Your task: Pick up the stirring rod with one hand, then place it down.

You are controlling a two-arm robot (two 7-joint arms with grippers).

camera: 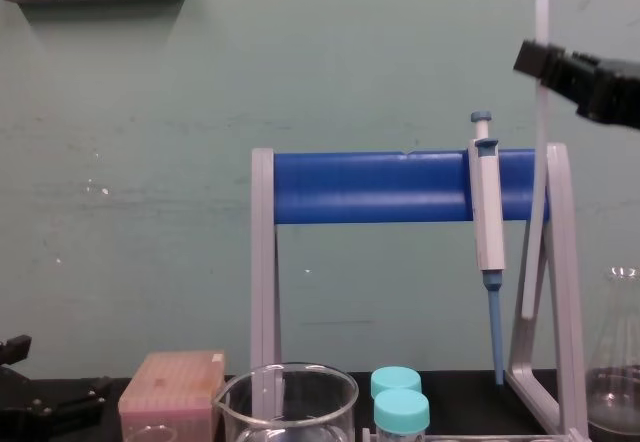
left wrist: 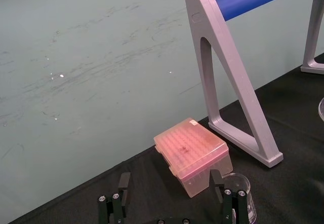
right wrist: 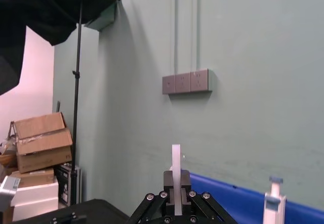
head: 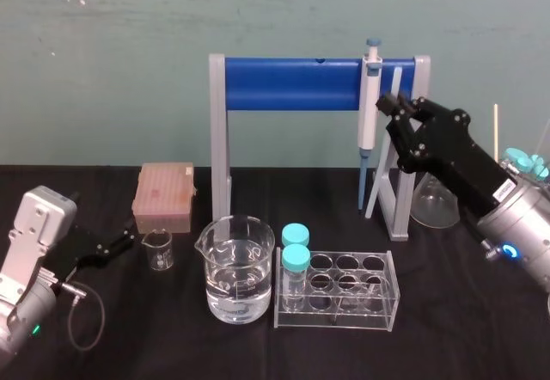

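Standing nearest on the black table (head: 481,328), a clear plastic tube rack (head: 378,298) is seen with round holes. Two tubes with teal caps (head: 295,258) are held at its left end. Just beside it, a large glass beaker (head: 236,268) with a pouring lip is partly filled with clear liquid. To the left, the left gripper (head: 120,242), black and blocky, is rested low near the table with its fingers (left wrist: 123,186) spread apart and nothing between them. A small glass beaker (head: 158,249) is set just in front of it, and whether it holds anything cannot be told. Behind that lies a pink translucent box (head: 164,195) with a dotted lid.

Farther back, a stand (head: 292,85) is formed of grey angled legs and a smooth blue crossbar. A grey-white pipette (head: 370,96) with a blue tip is hung from the bar near its right end. Beside the pipette, the stirring rod (camera: 535,212), thin, straight and whitish, is clamped near its top by the right gripper (camera: 540,62). The rod is held almost upright, slightly tilted, with its lower end clear of the table in front of the stand's right leg. A glass conical flask (head: 434,204) is partly hidden behind the right arm. A pale green scuffed wall (head: 129,70) closes the scene.
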